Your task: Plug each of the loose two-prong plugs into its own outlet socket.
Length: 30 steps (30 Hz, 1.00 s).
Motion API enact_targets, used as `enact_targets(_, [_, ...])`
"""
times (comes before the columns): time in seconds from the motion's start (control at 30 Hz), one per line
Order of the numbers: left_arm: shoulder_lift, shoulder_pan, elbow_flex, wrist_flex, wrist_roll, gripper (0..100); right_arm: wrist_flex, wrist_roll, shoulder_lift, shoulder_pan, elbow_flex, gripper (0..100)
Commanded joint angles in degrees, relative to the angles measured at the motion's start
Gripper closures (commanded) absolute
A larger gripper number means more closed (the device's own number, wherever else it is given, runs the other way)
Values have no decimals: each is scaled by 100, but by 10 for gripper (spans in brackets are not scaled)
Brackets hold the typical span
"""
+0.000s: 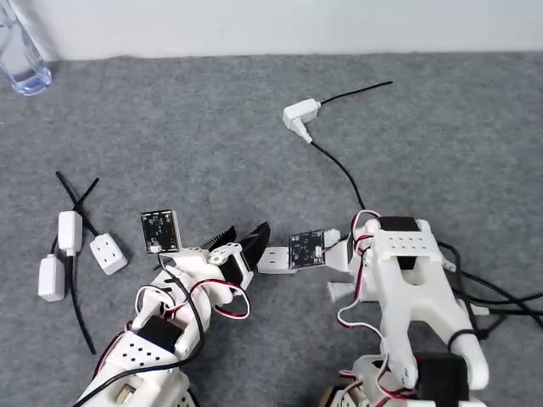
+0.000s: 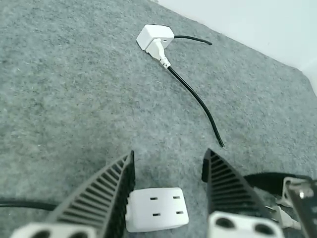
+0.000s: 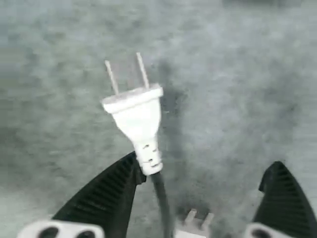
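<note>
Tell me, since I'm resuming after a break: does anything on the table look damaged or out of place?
Nothing spilled or broken. One oddity: the black cord of the plug seated in the far outlet socket stops in a loose end on the grey mat, attached to nothing.

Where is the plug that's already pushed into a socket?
In the high view, the plug sits in its socket at the far middle of the grey mat, alone.
</note>
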Motion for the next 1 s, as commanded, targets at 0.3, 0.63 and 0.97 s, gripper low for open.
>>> enact_targets(0.3, [-53, -26, -22, -79, -97, 786, 734, -53, -48, -286, -167, 678])
enact_targets(0.63, [-53, -26, -22, -79, -97, 786, 31, -1178, 22, -1411, -396, 681])
enact_targets(0.97, [-62, -18, -22, -79, -97, 786, 145, -1187, -40, -901, -923, 682])
